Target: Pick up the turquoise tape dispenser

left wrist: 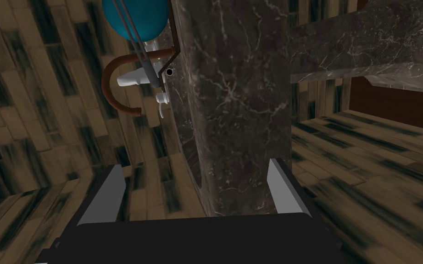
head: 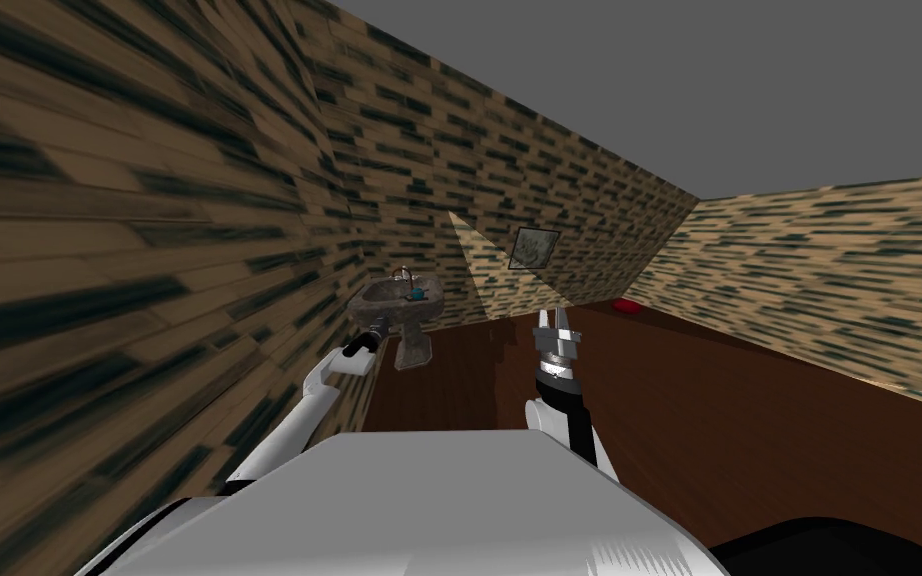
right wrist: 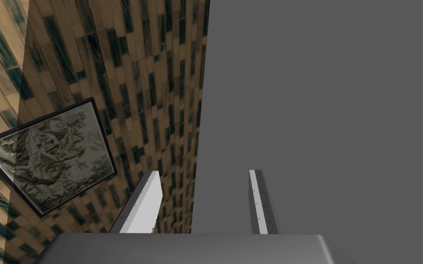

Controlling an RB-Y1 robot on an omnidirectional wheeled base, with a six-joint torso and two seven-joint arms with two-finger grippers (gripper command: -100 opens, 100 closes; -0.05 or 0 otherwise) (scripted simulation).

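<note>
Nothing is gripped yet. The turquoise tape dispenser sits on the sink, left of centre in the head view. The left tool, spread wide, faces the sink's side, short of it. The right tool is wide and idle.

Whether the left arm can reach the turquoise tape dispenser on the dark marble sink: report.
Probably not yet. The open left gripper faces the dark marble sink, whose wall blocks it; the turquoise tape dispenser sits beyond, by the curved brown faucet. The arm likely must rise over the rim.
</note>
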